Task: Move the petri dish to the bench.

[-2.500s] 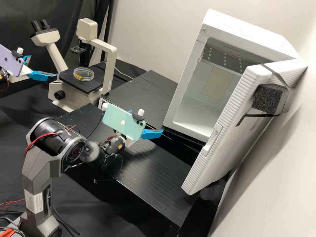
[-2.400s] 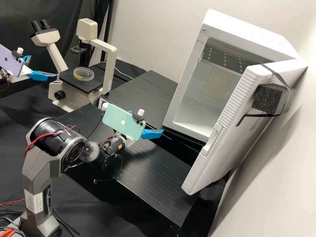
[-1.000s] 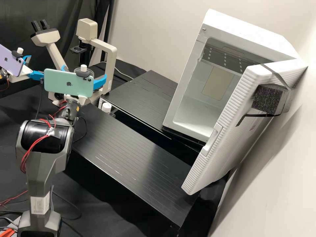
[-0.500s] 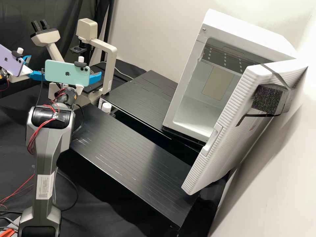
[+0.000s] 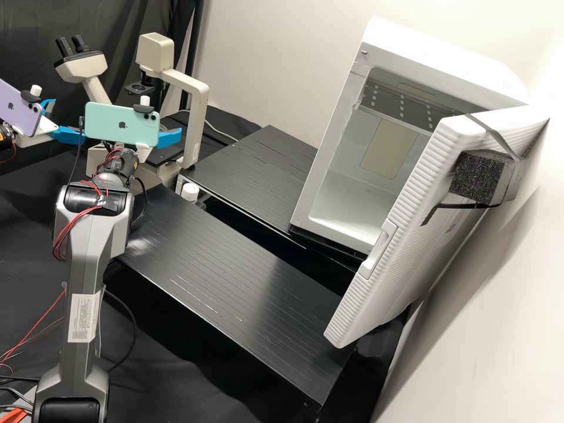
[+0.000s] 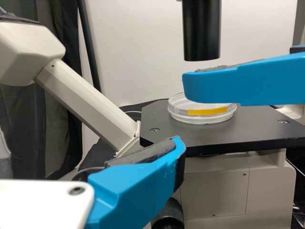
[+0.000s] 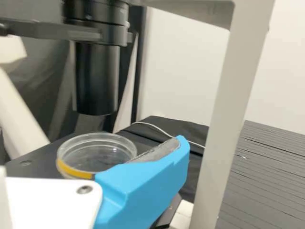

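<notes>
Your petri dish (image 6: 180, 115) sits on the black stage (image 6: 252, 136) of the inverted microscope (image 5: 190, 88), set in from the stage's edges between two recessed screws, with the black condenser tube (image 6: 202, 33) above it. Its side carries a yellow label strip (image 6: 208, 110) with no writing you can make out.

Your left gripper (image 5: 69, 119), at the microscope's eyepiece side, is spread wide and has nothing between its fingers. Your right gripper (image 5: 169, 138) is spread too, at the front of the stage; one of its fingers (image 7: 143, 183) is just beside the dish, though you can't tell whether they touch.

Both phones, purple (image 5: 20, 108) and mint green (image 5: 108, 126), bear a maker's logo. The white label (image 5: 83, 317) on your right arm has print too small to read. A white cabinet (image 5: 329, 135) stands door-open on the rear counter (image 5: 252, 170).
</notes>
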